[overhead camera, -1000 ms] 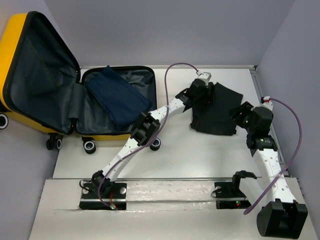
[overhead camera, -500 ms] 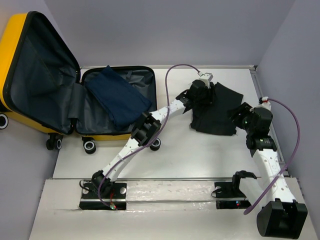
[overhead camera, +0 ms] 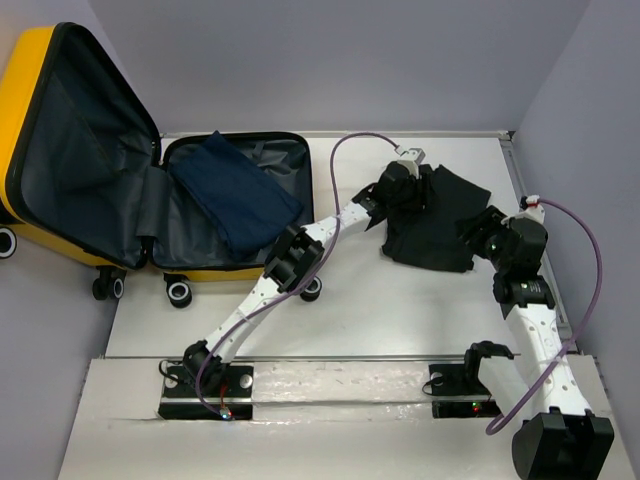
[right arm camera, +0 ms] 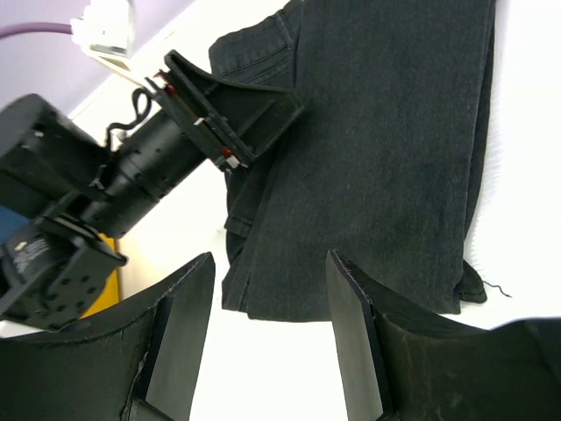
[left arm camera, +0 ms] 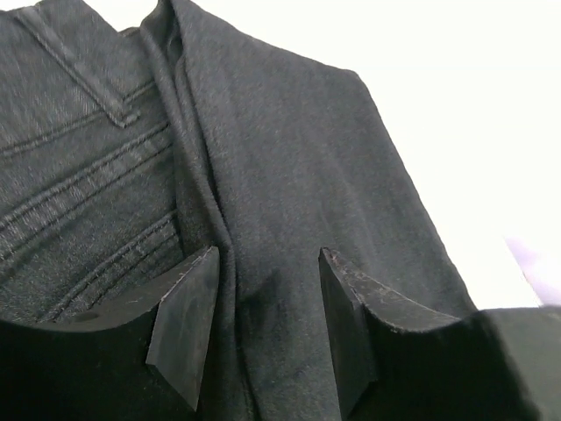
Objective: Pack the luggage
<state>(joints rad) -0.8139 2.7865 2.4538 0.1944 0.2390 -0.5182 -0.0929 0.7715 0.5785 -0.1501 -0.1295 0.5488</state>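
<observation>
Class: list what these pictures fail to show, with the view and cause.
Luggage: top view's left edge cuts off its shell and one wheel.
Luggage floor: top view, partly covered by the navy garment.
Jeans: top view, left arm covers part; left wrist view crops them.
Left claw: top view, tips hard to tell, black on black cloth.

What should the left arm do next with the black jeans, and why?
Probably close the left gripper on the fold. Its jaws stand apart astride a raised crease of the black jeans, tips down on the cloth, so nothing looks pinched yet. The jeans lie on the table, outside the luggage, so they need a firm grip before lifting.
</observation>
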